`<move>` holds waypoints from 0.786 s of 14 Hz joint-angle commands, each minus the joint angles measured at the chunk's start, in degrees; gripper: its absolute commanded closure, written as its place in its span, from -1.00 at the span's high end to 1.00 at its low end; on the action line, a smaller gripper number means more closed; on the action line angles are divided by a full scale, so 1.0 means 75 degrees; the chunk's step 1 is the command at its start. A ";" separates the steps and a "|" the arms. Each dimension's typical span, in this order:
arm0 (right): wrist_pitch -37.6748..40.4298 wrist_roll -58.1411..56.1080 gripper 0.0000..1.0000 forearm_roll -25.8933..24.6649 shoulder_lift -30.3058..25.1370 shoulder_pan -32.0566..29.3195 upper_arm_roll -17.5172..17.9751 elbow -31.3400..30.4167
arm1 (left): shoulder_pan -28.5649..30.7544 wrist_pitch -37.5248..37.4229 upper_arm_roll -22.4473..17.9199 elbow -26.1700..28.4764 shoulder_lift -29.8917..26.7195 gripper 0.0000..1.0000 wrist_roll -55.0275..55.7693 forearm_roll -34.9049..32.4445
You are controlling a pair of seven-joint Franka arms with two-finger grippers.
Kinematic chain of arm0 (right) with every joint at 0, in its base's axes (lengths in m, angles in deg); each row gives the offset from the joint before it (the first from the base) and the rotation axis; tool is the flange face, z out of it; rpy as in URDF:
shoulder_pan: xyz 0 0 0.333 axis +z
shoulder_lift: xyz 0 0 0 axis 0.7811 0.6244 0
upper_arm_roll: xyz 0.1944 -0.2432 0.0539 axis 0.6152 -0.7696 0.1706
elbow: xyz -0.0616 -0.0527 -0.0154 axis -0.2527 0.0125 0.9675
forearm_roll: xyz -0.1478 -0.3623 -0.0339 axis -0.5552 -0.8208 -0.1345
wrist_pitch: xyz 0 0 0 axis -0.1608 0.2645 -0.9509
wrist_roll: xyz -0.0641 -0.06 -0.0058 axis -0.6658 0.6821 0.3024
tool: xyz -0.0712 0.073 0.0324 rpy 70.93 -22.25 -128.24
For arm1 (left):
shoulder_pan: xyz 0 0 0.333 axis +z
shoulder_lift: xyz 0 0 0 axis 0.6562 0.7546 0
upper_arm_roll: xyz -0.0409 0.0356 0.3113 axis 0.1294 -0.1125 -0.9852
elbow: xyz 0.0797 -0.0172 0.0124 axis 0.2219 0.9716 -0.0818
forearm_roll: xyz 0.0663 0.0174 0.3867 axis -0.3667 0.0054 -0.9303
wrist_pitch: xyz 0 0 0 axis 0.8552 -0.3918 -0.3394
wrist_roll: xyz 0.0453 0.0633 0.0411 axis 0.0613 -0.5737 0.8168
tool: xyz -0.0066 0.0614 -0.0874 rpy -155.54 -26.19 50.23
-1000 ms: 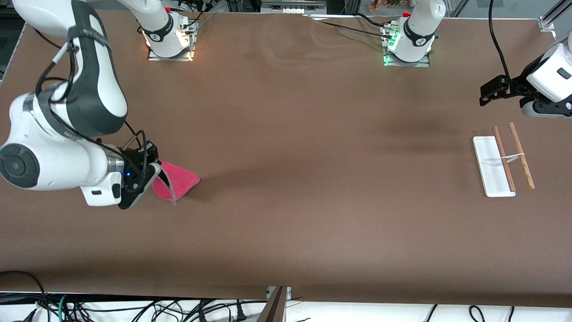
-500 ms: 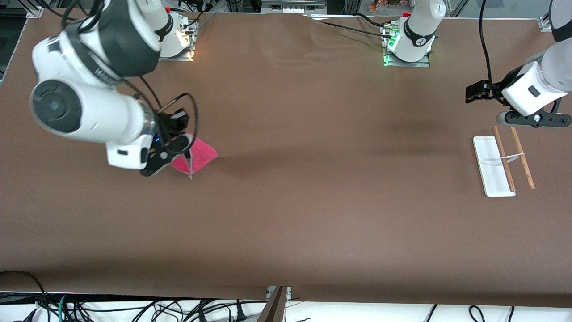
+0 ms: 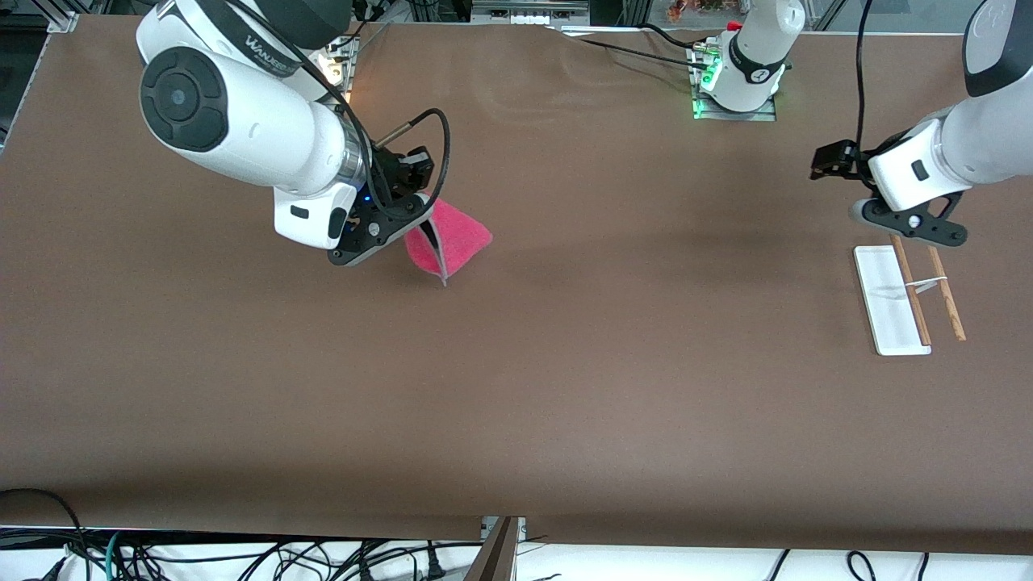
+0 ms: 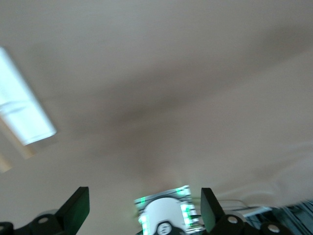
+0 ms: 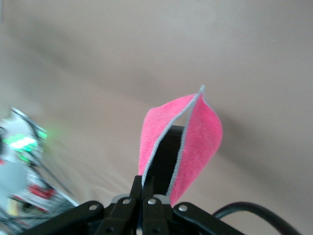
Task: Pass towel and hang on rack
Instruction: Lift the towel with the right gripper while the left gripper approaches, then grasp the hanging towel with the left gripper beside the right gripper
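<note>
Since the earlier frame, right hand [image 3: 426,228] has carried the towel [image 3: 452,242] toward counter [image 3: 565,363] centre, pinching the folded pink cloth, grey-edged. Left hand [image 3: 831,159], spread, hovers near rack [image 3: 888,298].

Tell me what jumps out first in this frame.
The pink towel, pinched in the shut right hand and hanging over the table toward the right arm's end. At the left arm's end, the open left hand is in the air near the rack.
</note>
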 commanded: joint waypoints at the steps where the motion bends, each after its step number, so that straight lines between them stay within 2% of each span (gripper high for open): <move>1: -0.0594 0.1261 -1.00 0.0768 -0.0009 0.0313 -0.0011 0.0173 | 0.0040 -0.0198 -0.0018 -0.0342 0.0352 1.00 -0.0936 0.1067; 3: -0.1262 0.2221 -1.00 0.0992 -0.0009 0.0711 -0.0011 0.0185 | 0.0040 -0.0139 -0.0018 -0.0330 0.0633 1.00 -0.1663 0.1829; 5: -0.1988 0.3276 -1.00 0.1553 0.0037 0.1016 -0.0011 0.0185 | 0.0040 -0.0104 -0.0030 -0.0330 0.0949 1.00 -0.2436 0.2567; 9: -0.3196 0.4976 -1.00 0.1812 0.0049 0.1451 -0.0023 0.0185 | 0.0051 0.0095 -0.0030 -0.0237 0.1244 1.00 -0.3900 0.3881; 11: -0.3758 0.5738 -1.00 0.1977 0.0049 0.1591 -0.0023 0.0185 | 0.0040 0.0061 -0.0018 -0.0178 0.1244 1.00 -0.4779 0.4141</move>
